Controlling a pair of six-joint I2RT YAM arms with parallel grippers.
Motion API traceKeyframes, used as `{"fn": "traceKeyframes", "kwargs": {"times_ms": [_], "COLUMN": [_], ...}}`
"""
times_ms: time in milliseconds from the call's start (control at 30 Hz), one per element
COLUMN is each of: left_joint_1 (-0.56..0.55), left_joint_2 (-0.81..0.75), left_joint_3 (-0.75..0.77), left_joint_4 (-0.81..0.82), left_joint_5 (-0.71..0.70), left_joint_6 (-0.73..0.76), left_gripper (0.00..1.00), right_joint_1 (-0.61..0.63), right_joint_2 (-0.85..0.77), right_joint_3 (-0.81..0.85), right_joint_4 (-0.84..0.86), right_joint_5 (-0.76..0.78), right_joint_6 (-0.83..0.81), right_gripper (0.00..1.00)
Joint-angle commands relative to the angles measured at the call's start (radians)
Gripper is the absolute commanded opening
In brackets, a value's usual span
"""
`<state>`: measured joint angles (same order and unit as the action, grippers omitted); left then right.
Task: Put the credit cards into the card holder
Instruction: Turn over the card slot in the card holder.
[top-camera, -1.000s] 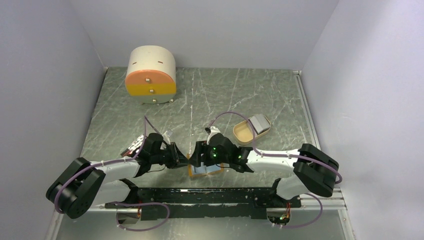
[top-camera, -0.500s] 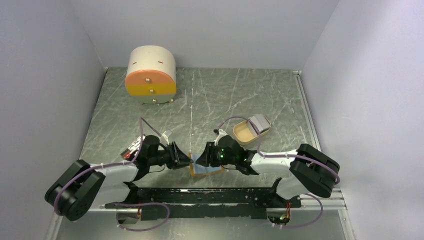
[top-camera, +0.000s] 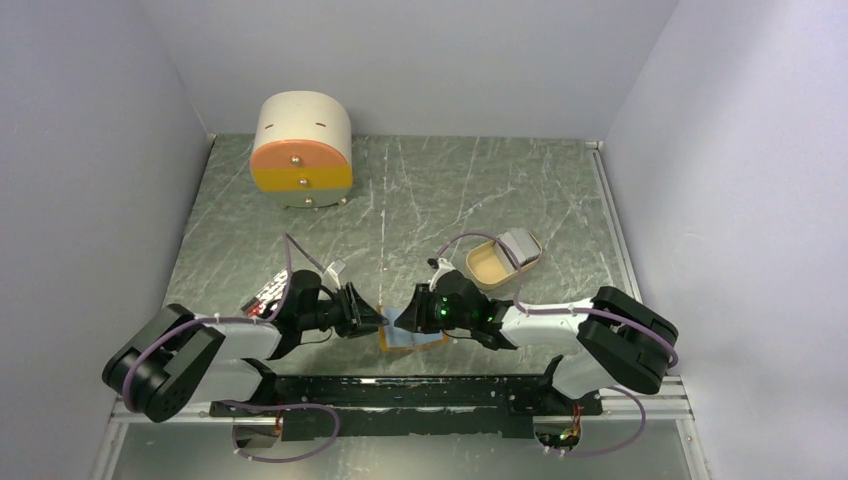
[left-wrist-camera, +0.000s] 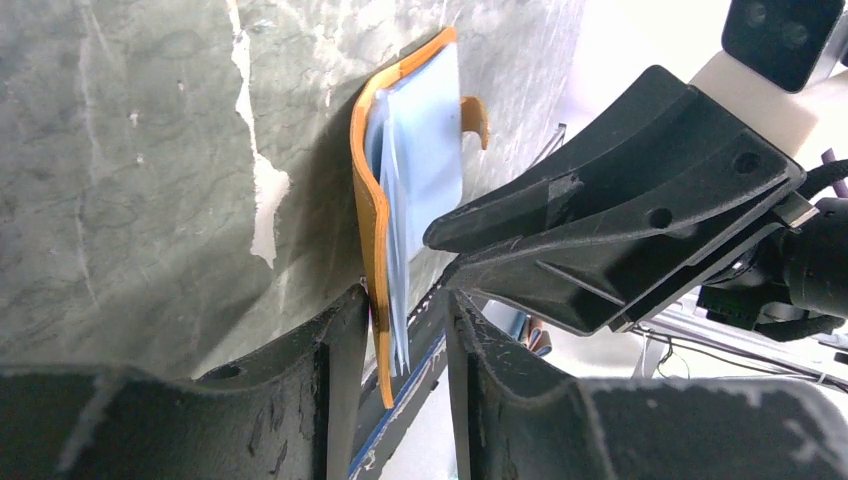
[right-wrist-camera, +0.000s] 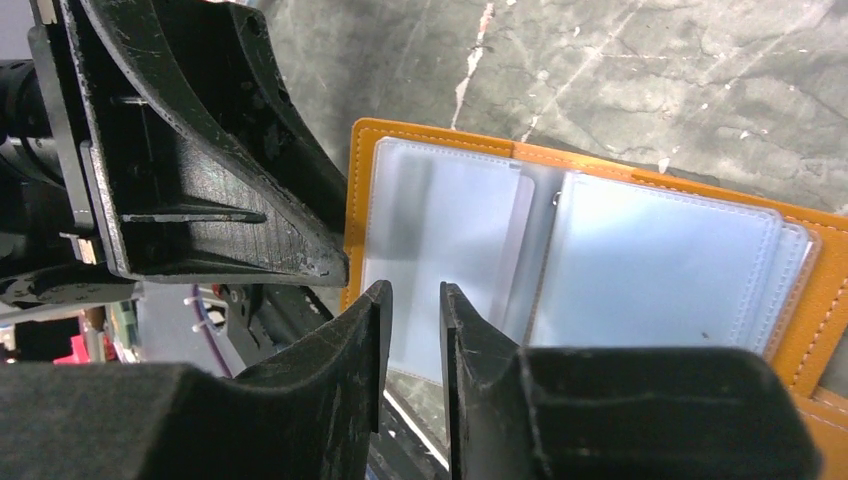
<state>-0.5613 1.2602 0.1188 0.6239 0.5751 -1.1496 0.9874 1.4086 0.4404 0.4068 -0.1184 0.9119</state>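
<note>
The card holder lies open near the front edge, orange outside with pale blue sleeves; it also shows in the right wrist view. In the left wrist view its left edge curls up between the jaws of my left gripper, which are apart; the left finger touches the orange cover. My right gripper hovers over the left sleeve, jaws slightly apart with nothing between them. In the top view the left gripper and the right gripper nearly meet. Pale credit cards lean in the tray.
A tan oval tray sits right of centre behind the right arm. A round cream-and-orange drawer box stands at the back left. A small red-and-white object lies by the left arm. A black rail runs along the front.
My right gripper has swung a little right and turned over the holder. My left gripper is still at the holder's left edge. The holder's left side has lifted slightly.
</note>
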Motion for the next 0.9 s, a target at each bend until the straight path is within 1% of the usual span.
{"fn": "traceKeyframes", "kwargs": {"times_ms": [0,33,133,233,300,500,633,667,733,867], "left_joint_1": [0.003,0.002,0.0,-0.003,-0.004,-0.011,-0.016,-0.018,-0.018,-0.019], "left_joint_2": [0.039,0.04,0.028,-0.003,-0.027,-0.066,-0.074,-0.074,-0.071,-0.071], "left_joint_3": [0.023,0.027,0.039,0.052,0.054,0.08,0.081,0.083,0.084,0.077], "left_joint_4": [0.074,0.068,0.016,-0.065,-0.092,-0.178,-0.187,-0.194,-0.202,-0.197], "left_joint_5": [0.026,0.025,0.002,-0.031,-0.043,-0.072,-0.078,-0.078,-0.073,-0.066], "left_joint_6": [0.017,0.022,0.045,0.075,0.084,0.123,0.13,0.135,0.142,0.146], "left_gripper": [0.39,0.37,0.26,0.14,0.09,0.09,0.09,0.09,0.09,0.09], "right_joint_1": [-0.005,-0.005,-0.006,-0.006,-0.008,-0.037,-0.067,-0.074,-0.089,-0.141], "right_joint_2": [0.013,0.011,-0.016,-0.063,-0.095,-0.19,-0.204,-0.201,-0.197,-0.195], "right_joint_3": [0.031,0.035,0.065,0.114,0.162,0.275,0.353,0.374,0.408,0.42], "right_joint_4": [-0.049,-0.063,-0.127,-0.233,-0.32,-0.526,-0.695,-0.755,-0.822,-0.854], "right_joint_5": [0.026,0.031,0.058,0.092,0.131,0.281,0.468,0.539,0.623,0.699], "right_joint_6": [-0.037,-0.044,-0.075,-0.122,-0.16,-0.296,-0.387,-0.408,-0.434,-0.513], "right_gripper": [0.28,0.28,0.29,0.35,0.4,0.55,0.65,0.66,0.68,0.7]}}
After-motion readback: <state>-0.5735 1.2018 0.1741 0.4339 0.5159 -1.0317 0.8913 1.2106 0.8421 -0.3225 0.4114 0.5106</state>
